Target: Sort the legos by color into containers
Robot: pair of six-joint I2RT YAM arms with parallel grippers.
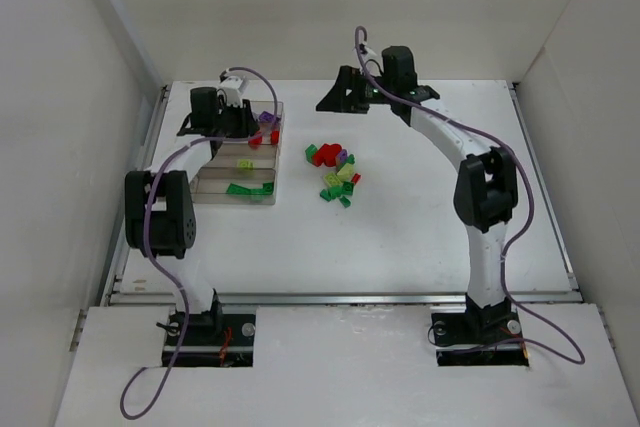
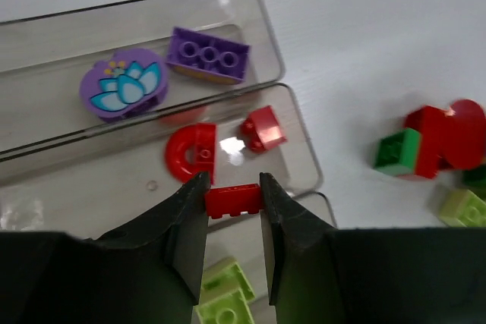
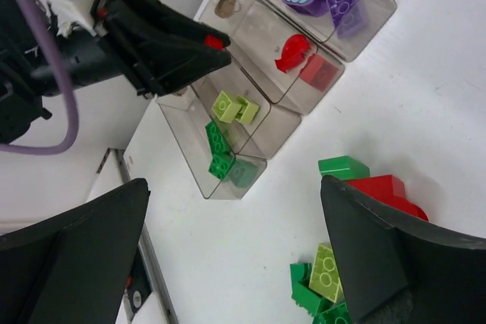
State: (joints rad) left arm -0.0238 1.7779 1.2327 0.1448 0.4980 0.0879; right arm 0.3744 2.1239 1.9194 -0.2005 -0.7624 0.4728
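Note:
My left gripper (image 2: 234, 187) is shut on a small red brick (image 2: 234, 200) and holds it above the clear tray (image 2: 269, 36), over the wall between the red and lime compartments. The red compartment holds a red arch (image 2: 192, 151) and a red brick (image 2: 263, 128). The far compartment holds a purple flower piece (image 2: 123, 90) and a purple brick (image 2: 208, 55). Lime bricks (image 2: 226, 301) lie below the fingers, and dark green bricks (image 3: 219, 149) fill the nearest compartment. A loose pile of legos (image 1: 335, 172) lies right of the tray. My right gripper (image 3: 235, 184) is open and empty, high above the table.
In the top view the right gripper (image 1: 340, 95) hangs near the back wall, behind the pile. The left gripper (image 1: 258, 130) is over the tray's (image 1: 215, 187) far end. White walls enclose the table on the left, back and right.

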